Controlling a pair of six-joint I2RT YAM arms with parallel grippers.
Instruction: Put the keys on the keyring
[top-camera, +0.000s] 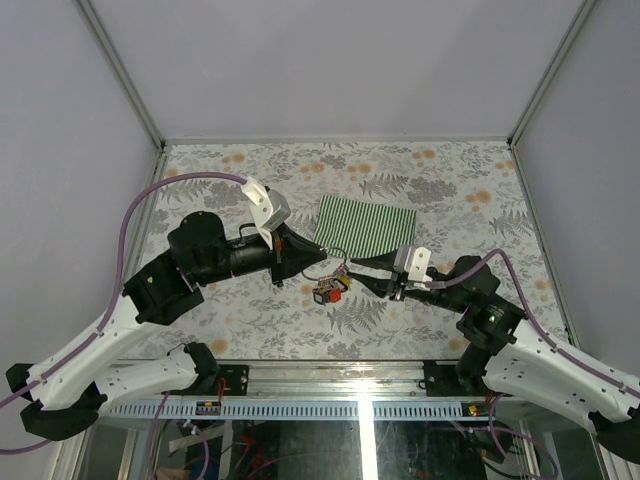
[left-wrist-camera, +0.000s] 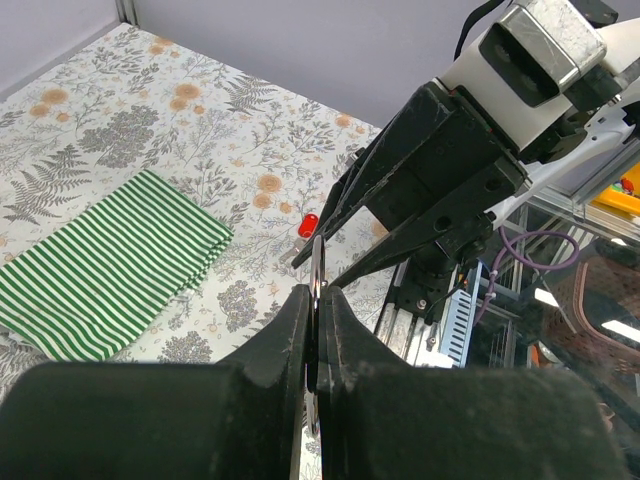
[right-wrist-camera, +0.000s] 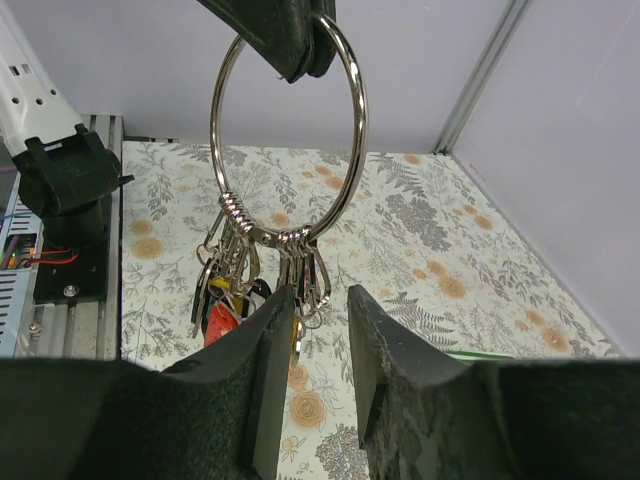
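Note:
My left gripper (top-camera: 300, 262) is shut on the top of the keyring (right-wrist-camera: 361, 110), a large silver wire ring held upright above the table. In the left wrist view the keyring (left-wrist-camera: 317, 262) shows edge-on between the closed fingers (left-wrist-camera: 290, 330). The keys (right-wrist-camera: 225, 305), with red, yellow and black tags, hang in a bunch from clips at the ring's bottom. From the top they show as a small cluster of keys (top-camera: 328, 291). My right gripper (right-wrist-camera: 320, 310) is open just under the ring, its left finger beside the hanging clips. A red tag (left-wrist-camera: 308, 224) shows beyond the ring.
A green-and-white striped cloth (top-camera: 365, 225) lies flat on the floral table (top-camera: 450, 190) behind both grippers; the cloth (left-wrist-camera: 100, 265) is right of the left wrist. The right arm's body (left-wrist-camera: 450, 170) fills the space beyond the ring. Grey walls enclose the table.

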